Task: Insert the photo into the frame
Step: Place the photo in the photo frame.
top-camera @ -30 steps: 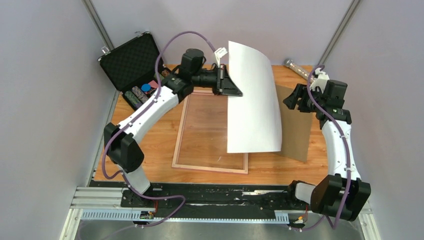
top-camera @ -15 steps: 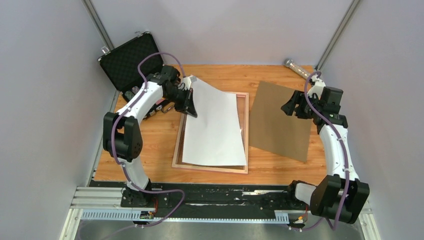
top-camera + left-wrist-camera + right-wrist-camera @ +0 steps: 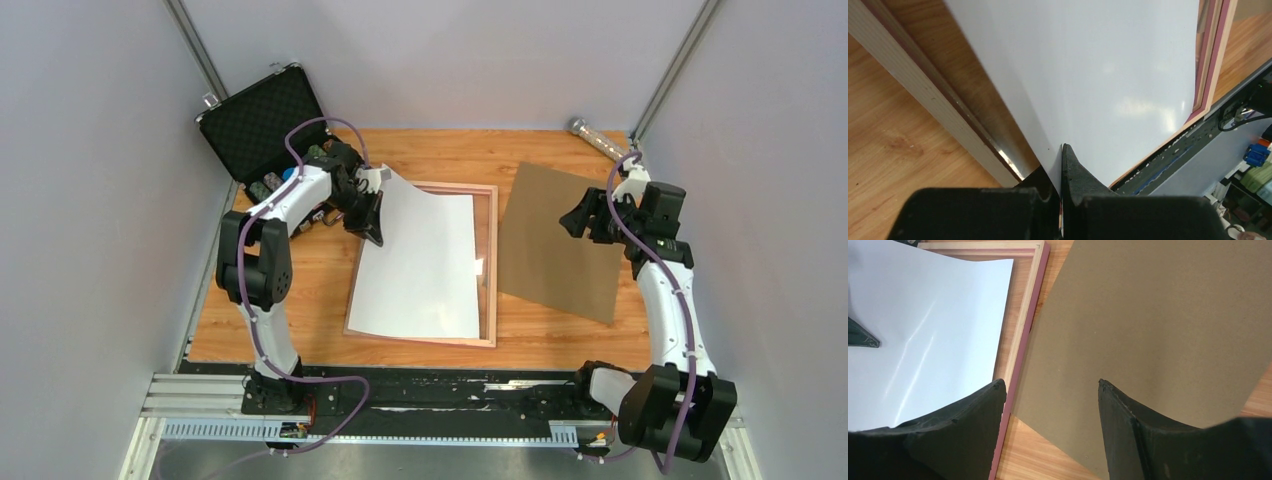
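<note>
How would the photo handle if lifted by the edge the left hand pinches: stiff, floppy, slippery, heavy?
Probably floppy: the photo bends up at the edge pinched by the left hand while the rest lies on the frame. Likely light, since one small pinch raises that edge. Possibly slippery: its white back shows glossy highlights.

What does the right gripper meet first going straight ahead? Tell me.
Probably the brown backing board: the open right gripper points down onto it, near its edge beside the frame. Height unclear.
</note>
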